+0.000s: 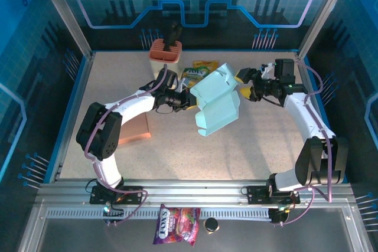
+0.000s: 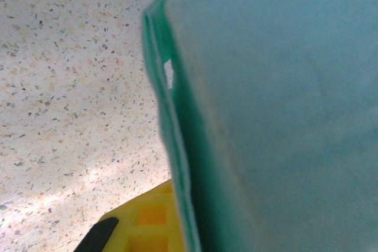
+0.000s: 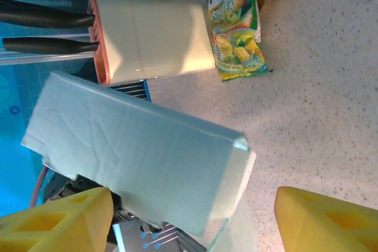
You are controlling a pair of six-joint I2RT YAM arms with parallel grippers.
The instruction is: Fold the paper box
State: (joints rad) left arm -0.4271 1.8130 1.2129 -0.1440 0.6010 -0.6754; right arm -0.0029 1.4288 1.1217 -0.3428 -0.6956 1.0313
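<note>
The teal paper box (image 1: 215,101) is held up, partly folded, over the middle of the table, its flap tilted toward the back. My left gripper (image 1: 188,100) is shut on the box's left wall. In the left wrist view that wall (image 2: 277,116) covers the right side, and one yellow finger (image 2: 147,222) lies against its edge. My right gripper (image 1: 245,84) stands open at the box's upper right. In the right wrist view its yellow fingers (image 3: 56,219) are spread wide, with the box's end (image 3: 147,157) between and ahead of them, untouched.
A cream and orange holder (image 1: 165,51) with black handles stands at the back. A green snack bag (image 1: 194,74) and a yellow one (image 1: 205,64) lie beside it. A flat pink sheet (image 1: 133,128) lies under the left arm. A blue rim (image 1: 71,110) borders the table.
</note>
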